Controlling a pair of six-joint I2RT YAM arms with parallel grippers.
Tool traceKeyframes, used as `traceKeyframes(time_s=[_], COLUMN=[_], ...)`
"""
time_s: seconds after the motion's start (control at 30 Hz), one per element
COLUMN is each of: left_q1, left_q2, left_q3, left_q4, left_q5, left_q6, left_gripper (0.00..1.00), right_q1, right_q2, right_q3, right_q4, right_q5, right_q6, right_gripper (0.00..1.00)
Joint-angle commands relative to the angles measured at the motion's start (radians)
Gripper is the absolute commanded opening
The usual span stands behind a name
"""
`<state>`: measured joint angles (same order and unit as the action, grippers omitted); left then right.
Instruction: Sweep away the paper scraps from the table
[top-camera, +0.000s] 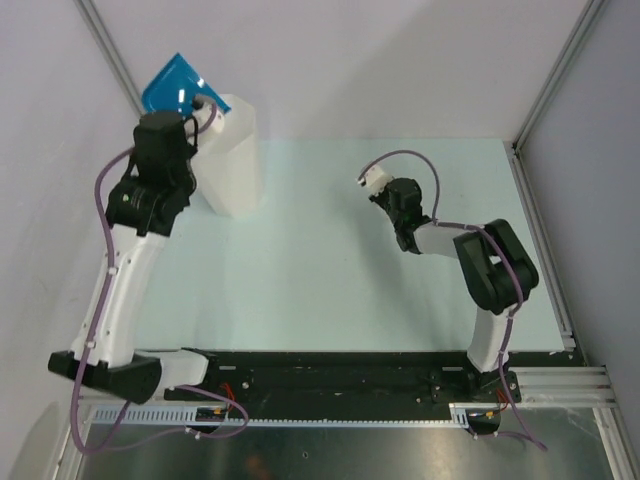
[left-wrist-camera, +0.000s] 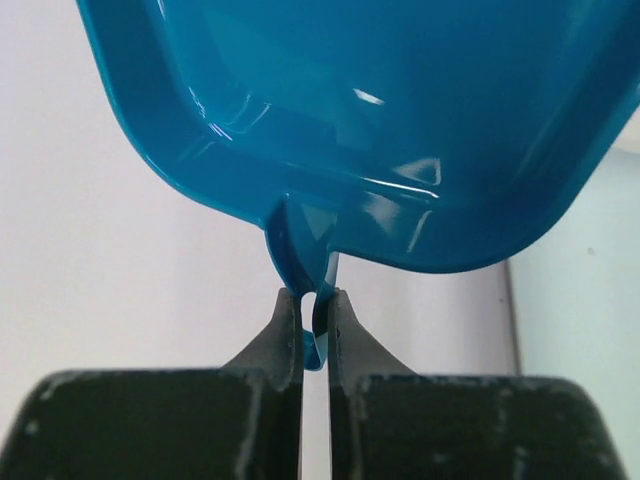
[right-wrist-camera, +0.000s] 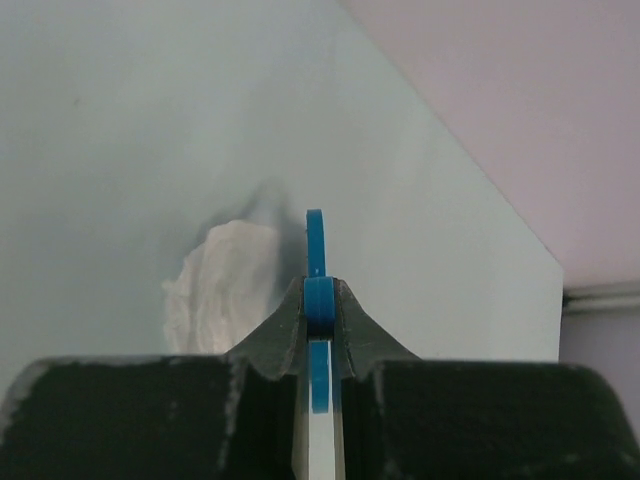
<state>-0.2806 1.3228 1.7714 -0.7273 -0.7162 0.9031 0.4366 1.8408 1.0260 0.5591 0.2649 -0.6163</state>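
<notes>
My left gripper (top-camera: 197, 105) (left-wrist-camera: 310, 295) is shut on the handle tab of the blue dustpan (top-camera: 172, 88) (left-wrist-camera: 380, 120), held tilted over the tall white bin (top-camera: 232, 160) at the back left. My right gripper (top-camera: 383, 190) (right-wrist-camera: 318, 285) is shut on a thin blue handle (right-wrist-camera: 316, 240), low over the mint-green table (top-camera: 330, 270). In the right wrist view a white fuzzy lump (right-wrist-camera: 220, 285) lies just left of the handle; I cannot tell whether it is bristles or a paper scrap. No loose paper scraps show on the table in the top view.
Grey walls with metal posts (top-camera: 108, 50) close in the back and both sides. A metal frame edge (top-camera: 545, 250) runs along the table's right side. The black base rail (top-camera: 330, 375) lies along the near edge.
</notes>
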Motion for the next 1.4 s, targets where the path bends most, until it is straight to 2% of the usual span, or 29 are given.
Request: traceKeyframes(time_s=[0.0,0.07,0.1,0.17,0.3,0.37,0.53,0.6,0.67,0.73,0.8,0.93,1.13,1.37], left_q1=[-0.017,-0.022,-0.022,-0.025,-0.069,-0.097,-0.19,-0.227,-0.252,-0.262,-0.281,-0.295,-0.299,-0.328], left_q2=[-0.082,-0.125,-0.137,-0.155,-0.168,-0.155,-0.108,-0.07,-0.031,0.041,0.132,0.287,0.446,0.495], left_q3=[-0.246,-0.331,-0.402,-0.46,-0.584,-0.622,-0.747,-0.782,-0.799,-0.797,-0.773,-0.684,-0.578,-0.535], left_q4=[-0.009,-0.014,-0.015,-0.021,-0.063,-0.081,-0.101,-0.101,-0.101,-0.1,-0.1,-0.098,-0.098,-0.098], left_q5=[0.172,0.214,0.225,0.291,0.399,0.406,0.448,0.477,0.513,0.546,0.564,0.584,0.535,0.518], left_q6=[-0.102,-0.104,-0.105,-0.113,-0.135,-0.147,-0.173,-0.187,-0.194,-0.204,-0.207,-0.216,-0.202,-0.198], left_gripper=[0.0,0.0,0.0,0.0,0.0,0.0,0.0,0.0,0.0,0.0,0.0,0.0,0.0,0.0], right_q1=[0.027,0.057,0.065,0.089,0.175,0.215,0.199,0.174,0.163,0.154,0.133,0.074,0.096,0.168], right_q2=[0.051,0.023,0.003,-0.058,-0.144,-0.198,-0.299,-0.377,-0.451,-0.486,-0.514,-0.454,-0.367,-0.279], right_q3=[0.074,0.074,0.074,0.074,0.048,0.016,0.0,0.0,0.0,0.0,0.0,0.0,0.002,0.003], right_q4=[0.035,-0.055,-0.161,-0.253,-0.466,-0.478,-0.485,-0.504,-0.521,-0.537,-0.553,-0.605,-0.709,-0.714], right_q5=[-0.121,-0.214,-0.255,-0.373,-0.397,-0.408,-0.294,-0.265,-0.17,-0.08,-0.055,-0.035,0.146,0.021], right_q6=[-0.253,-0.243,-0.225,-0.139,-0.024,0.024,0.297,0.372,0.415,0.496,0.555,0.76,0.86,0.921], right_gripper=[0.0,0.0,0.0,0.0,0.0,0.0,0.0,0.0,0.0,0.0,0.0,0.0,0.0,0.0])
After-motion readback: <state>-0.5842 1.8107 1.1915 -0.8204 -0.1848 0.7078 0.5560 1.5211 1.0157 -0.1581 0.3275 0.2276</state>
